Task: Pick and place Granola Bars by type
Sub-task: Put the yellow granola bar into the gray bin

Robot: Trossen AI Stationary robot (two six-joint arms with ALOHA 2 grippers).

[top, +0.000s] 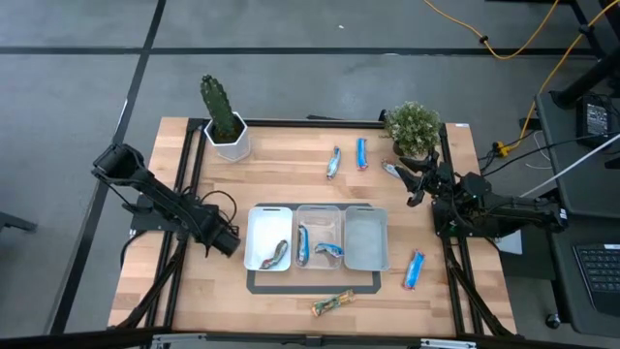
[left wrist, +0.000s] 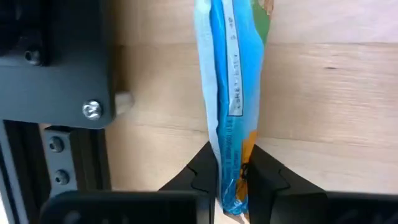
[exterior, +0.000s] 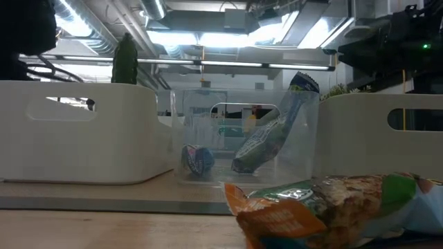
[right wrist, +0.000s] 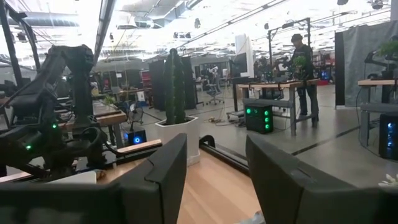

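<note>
Left tool (left wrist: 231, 186) is pinching a bright blue bar (left wrist: 229, 93) by one end: crinkly foil wrapper, white seam strip with small print down its length, bits of orange and green at the edges, hanging over the bare wood of the worktop (top: 291, 155) next to a black metal bracket (left wrist: 56, 62). In the high view the left tool (top: 225, 242) sits at the left edge of the left tray (top: 254, 233), its bar hidden from above. Right tool (right wrist: 214, 180) is spread with nothing between the fingers, parked at the worktop's right edge near the bushy potted plant (top: 413, 126). Three trays in a row on a dark mat: left tray holds one greyish bar (top: 275, 256), middle clear tray (top: 329, 215) holds two blue ones (top: 303, 244) (top: 329, 251), right tray (top: 366, 237) shows no bar. Loose on the worktop: a silvery bar (top: 333, 163) and a blue bar (top: 361, 153) side by side near the back, a blue bar (top: 415, 269) right of the trays, a greenish-gold bar (top: 332, 303) in front of the mat. Low view shows that front bar (exterior: 332, 207) close up: orange, green and brown print, crumpled ends. A cactus in a white pot (top: 226, 121) stands at back left.
</note>
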